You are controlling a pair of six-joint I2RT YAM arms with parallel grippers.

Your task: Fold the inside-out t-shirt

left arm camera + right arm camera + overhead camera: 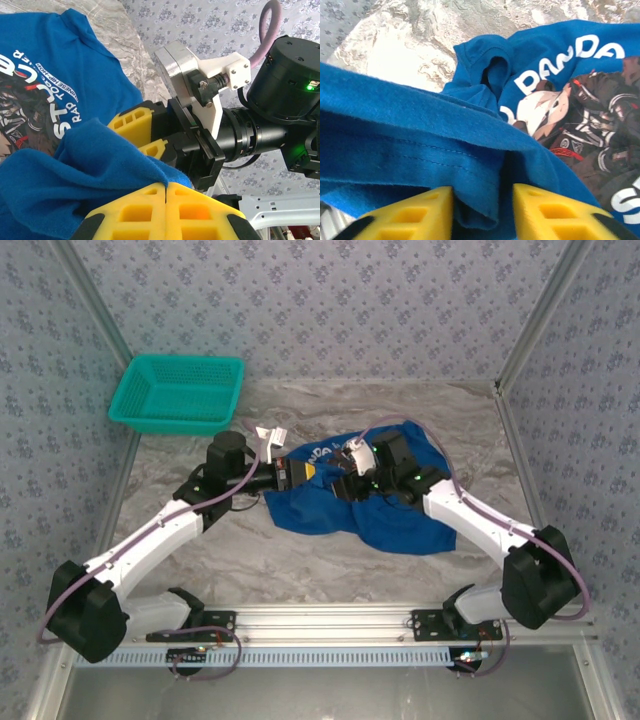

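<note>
The royal-blue t-shirt (pixel 315 512) lies crumpled mid-table, its white lettering and dark cartoon print (pixel 580 115) facing up. My left gripper (pixel 312 473) reaches in from the left. In the left wrist view it (pixel 166 185) is shut on a raised fold of blue fabric (pixel 75 165), pinched between the yellow pads. My right gripper (pixel 347 486) meets it from the right. In the right wrist view it (pixel 482 192) stands open, with a stitched hem fold (pixel 470 175) hanging in the gap between the yellow fingers (pixel 422 212). The right gripper's yellow fingers (pixel 134 122) sit just behind the left's fold.
A teal mesh basket (pixel 178 392) stands at the back left corner. The marbled table (pixel 300 575) has bare room in front of the shirt and to both sides. Patterned walls with metal posts (pixel 525 335) close in the sides and back.
</note>
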